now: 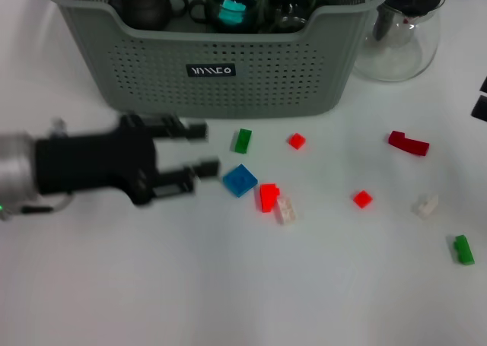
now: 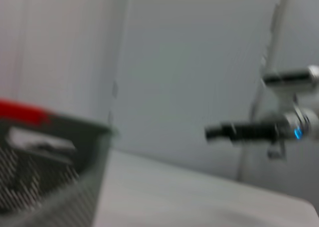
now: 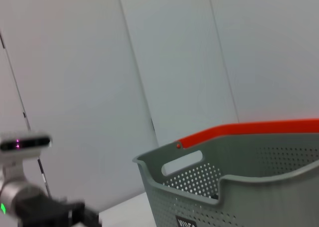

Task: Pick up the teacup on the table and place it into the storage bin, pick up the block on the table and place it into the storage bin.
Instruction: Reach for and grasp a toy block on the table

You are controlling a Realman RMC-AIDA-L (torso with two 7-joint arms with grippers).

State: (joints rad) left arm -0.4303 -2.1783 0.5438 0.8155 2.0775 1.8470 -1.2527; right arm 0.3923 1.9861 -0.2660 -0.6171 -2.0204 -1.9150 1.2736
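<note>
- My left tool sits well above the worktop, on the left side, in front of the bin. Its two fingers are apart with nothing between them, and they point toward the scattered blocks.
- The bin stands at the back, left of centre. Inside it I can make out a dark teapot, a cup with something teal in it, and a glass piece beside that. No teacup shows on the worktop, so I judge the teacup step done and the block step in hand.
- The blue block lies below and just beyond my fingertips and is the nearest one. A green block sits just behind it, closer to the bin, and a red block with a white block touching it lies just past it.
- Further right are more loose pieces: a small red one, another red, a dark red bar, a white one and a green one near the edge.
- A glass jug stands at the bin's right corner; it is not where anything goes.
- My right tool is in sight only in the left wrist view.
- Next, I judge, I need to reach forward a little and down, straddle the blue block without nudging the red one beside it, close, lift clear of the bin wall and release inside.
</note>
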